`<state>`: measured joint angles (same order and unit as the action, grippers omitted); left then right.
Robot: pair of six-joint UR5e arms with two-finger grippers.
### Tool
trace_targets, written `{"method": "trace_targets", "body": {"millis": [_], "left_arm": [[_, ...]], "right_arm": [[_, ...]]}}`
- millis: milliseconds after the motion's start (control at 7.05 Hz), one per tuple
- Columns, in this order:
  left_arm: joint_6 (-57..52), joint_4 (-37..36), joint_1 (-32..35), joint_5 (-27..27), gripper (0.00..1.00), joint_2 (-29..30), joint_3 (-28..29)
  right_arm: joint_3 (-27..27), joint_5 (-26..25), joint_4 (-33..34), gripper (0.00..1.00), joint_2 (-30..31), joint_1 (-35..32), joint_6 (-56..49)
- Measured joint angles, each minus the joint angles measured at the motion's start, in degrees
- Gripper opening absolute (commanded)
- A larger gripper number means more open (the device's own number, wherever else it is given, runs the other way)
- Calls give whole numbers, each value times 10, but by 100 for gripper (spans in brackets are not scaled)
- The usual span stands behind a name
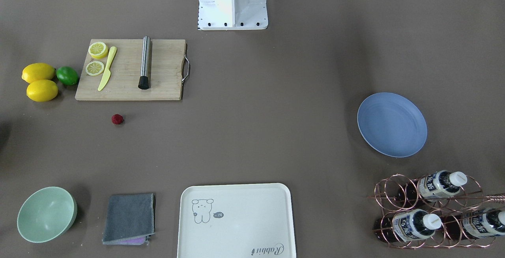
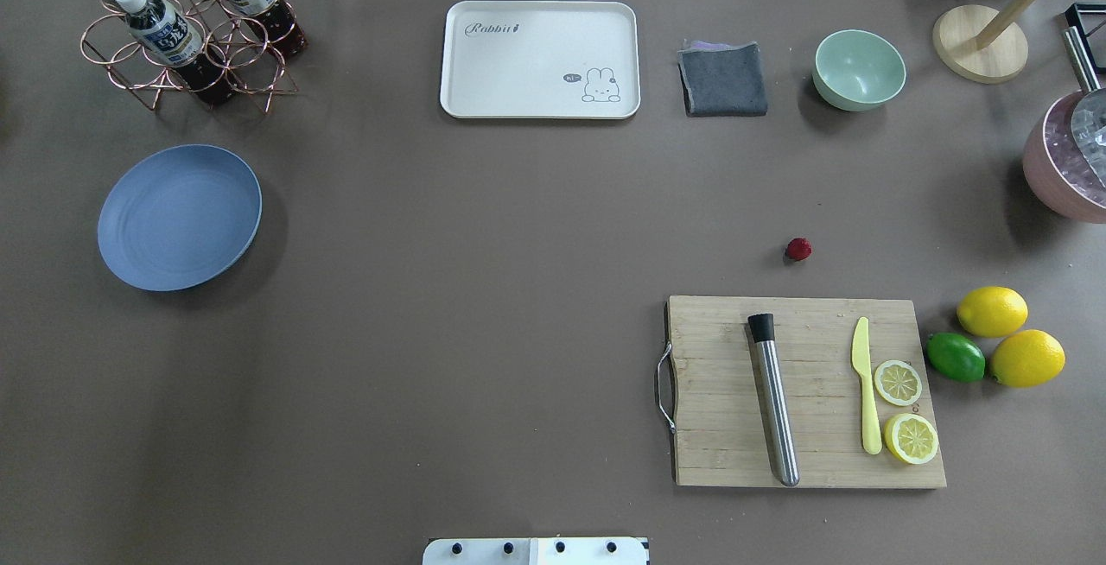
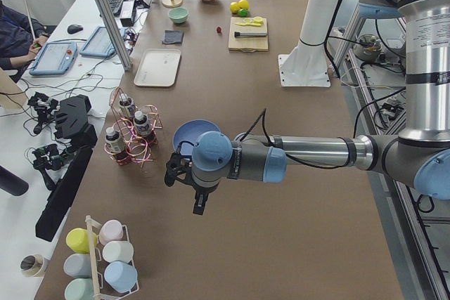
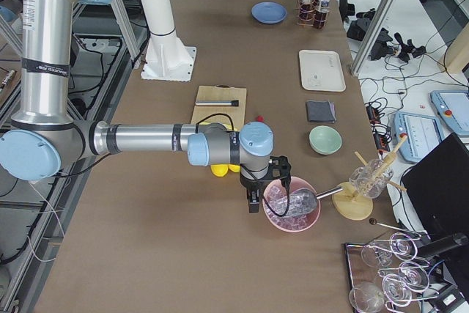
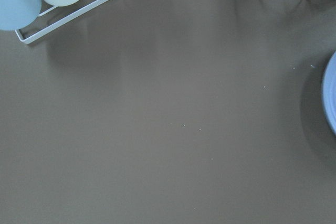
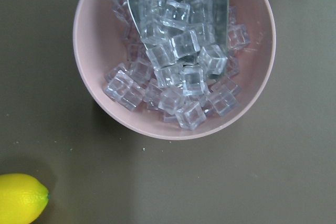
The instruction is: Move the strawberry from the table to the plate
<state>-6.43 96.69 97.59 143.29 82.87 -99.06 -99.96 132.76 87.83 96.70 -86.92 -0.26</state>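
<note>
The strawberry, small and dark red, lies on the bare grey-brown table just beyond the wooden cutting board. Far across the table on my left side sits the round blue plate, with nothing on it. My left gripper hangs over the table beside the plate; whether it is open or shut I cannot tell. My right gripper hovers above a pink bowl of ice cubes, well away from the strawberry; its state I cannot tell either.
Two lemons and a lime lie right of the board, which carries a steel muddler, a yellow knife and lemon halves. At the far side stand a cream tray, grey cloth, mint bowl and bottle rack.
</note>
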Motion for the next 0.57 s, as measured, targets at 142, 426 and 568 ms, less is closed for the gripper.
{"method": "trace_targets", "body": {"millis": [142,426,568], "left_arm": [[1,12,6,13,98,7,-5],[2,25,-9,17,100,48,-1],[6,28,-23,18,100,66,7]], "right_arm": [[-4,18,-13,100,-8,0,0],[-9,30,-80,100,-13,0,3],[-11,40,-106,100,-15,1,17]]}}
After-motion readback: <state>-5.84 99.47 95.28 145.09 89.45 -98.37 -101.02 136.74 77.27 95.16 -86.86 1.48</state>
